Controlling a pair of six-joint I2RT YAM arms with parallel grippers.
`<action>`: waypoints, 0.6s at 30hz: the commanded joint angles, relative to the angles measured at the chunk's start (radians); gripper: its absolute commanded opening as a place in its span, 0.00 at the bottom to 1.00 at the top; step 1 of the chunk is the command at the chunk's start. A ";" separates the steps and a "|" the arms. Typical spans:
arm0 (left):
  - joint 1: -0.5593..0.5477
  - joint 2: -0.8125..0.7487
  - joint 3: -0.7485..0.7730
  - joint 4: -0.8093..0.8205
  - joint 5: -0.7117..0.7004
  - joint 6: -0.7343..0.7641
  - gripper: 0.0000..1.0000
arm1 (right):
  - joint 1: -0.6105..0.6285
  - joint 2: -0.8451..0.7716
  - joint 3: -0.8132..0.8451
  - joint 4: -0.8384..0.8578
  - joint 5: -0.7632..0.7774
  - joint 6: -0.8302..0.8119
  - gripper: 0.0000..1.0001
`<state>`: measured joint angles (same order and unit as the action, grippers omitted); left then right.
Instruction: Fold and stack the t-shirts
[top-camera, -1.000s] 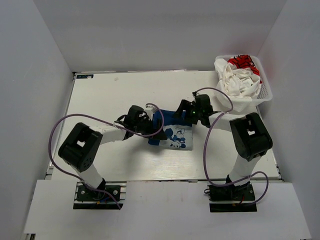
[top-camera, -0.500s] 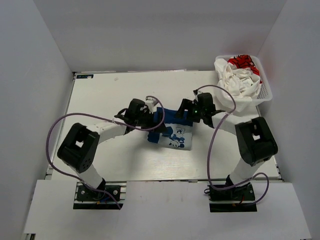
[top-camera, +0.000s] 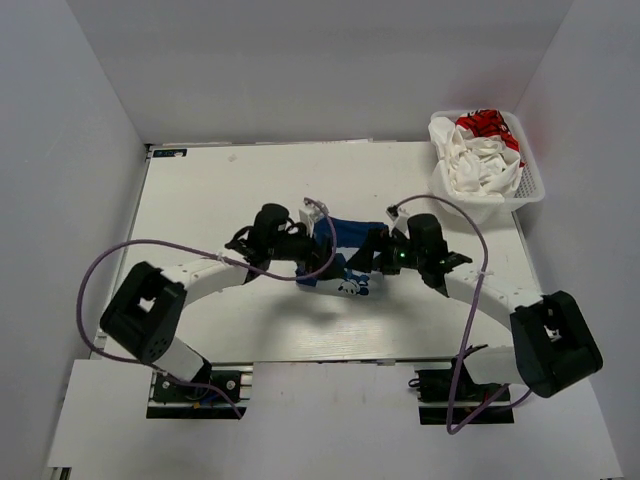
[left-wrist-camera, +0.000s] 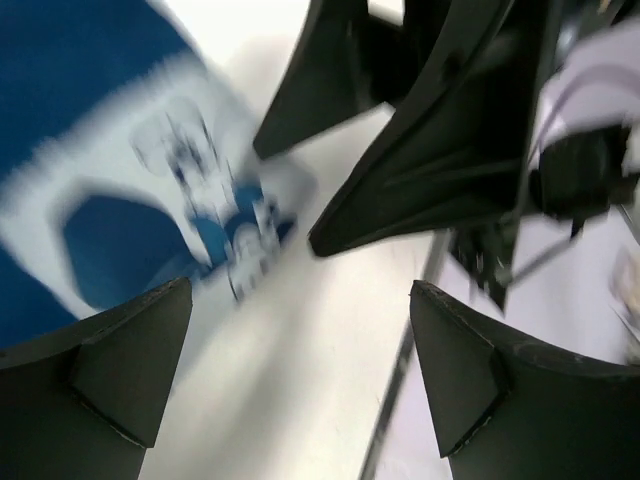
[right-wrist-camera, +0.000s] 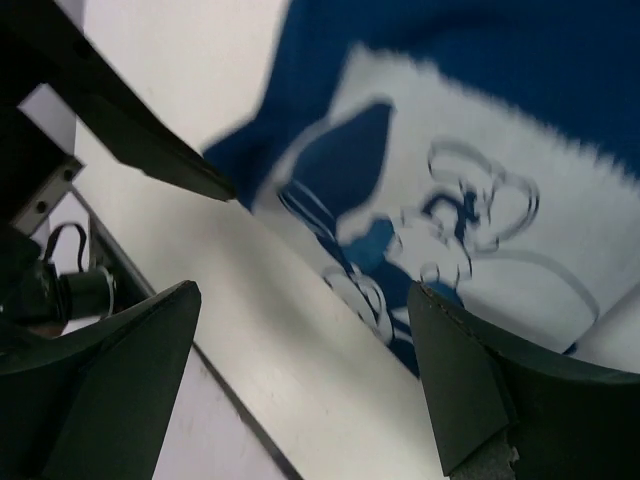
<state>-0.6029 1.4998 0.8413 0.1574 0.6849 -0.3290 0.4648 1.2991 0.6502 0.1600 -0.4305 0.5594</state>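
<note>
A folded royal blue cloth t-shirt (top-camera: 345, 232) with a white cartoon print on its upper face lies about the middle of the white worktop (top-camera: 220, 190), well apart from all four edges. Both arms reach in over it from the near edge.

The left gripper (top-camera: 315, 257) sits at the shirt's left side. In the left wrist view, the left gripper (left-wrist-camera: 300, 300) has its two dark fingers (left-wrist-camera: 100, 370) spread wide with only bare worktop between them, so it grasps nothing. The blue and white cloth (left-wrist-camera: 90, 180) lies above and to the left of them in that view, blurred.

The right gripper (top-camera: 372, 258) sits at the shirt's right side, facing the left one across the cloth. In the right wrist view, the right gripper (right-wrist-camera: 300, 295) is likewise released, its fingers (right-wrist-camera: 500, 400) wide apart. The printed cloth (right-wrist-camera: 470, 200) lies just beyond them and nothing is clamped. Whether either gripper touches the cloth I cannot tell.

A white cloth t-shirt (top-camera: 470, 165) and a separate red patterned one are bunched, unfolded, in a white plastic mesh basket (top-camera: 532, 188) at the far right corner of the worktop, spilling over its near rim. Purple cables (top-camera: 120, 255) loop from each arm.
</note>
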 joint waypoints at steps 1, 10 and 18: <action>-0.009 0.094 -0.082 0.143 0.142 -0.024 1.00 | -0.009 0.034 -0.099 0.041 -0.117 0.071 0.90; 0.020 0.347 -0.077 0.025 0.062 -0.010 1.00 | -0.086 0.204 -0.175 -0.104 -0.085 0.092 0.90; 0.020 0.065 -0.157 -0.174 -0.275 -0.010 1.00 | -0.153 0.193 -0.161 -0.223 0.053 0.059 0.90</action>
<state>-0.5961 1.6520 0.7216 0.1722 0.6498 -0.3664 0.3477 1.4536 0.5167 0.1280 -0.5941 0.6872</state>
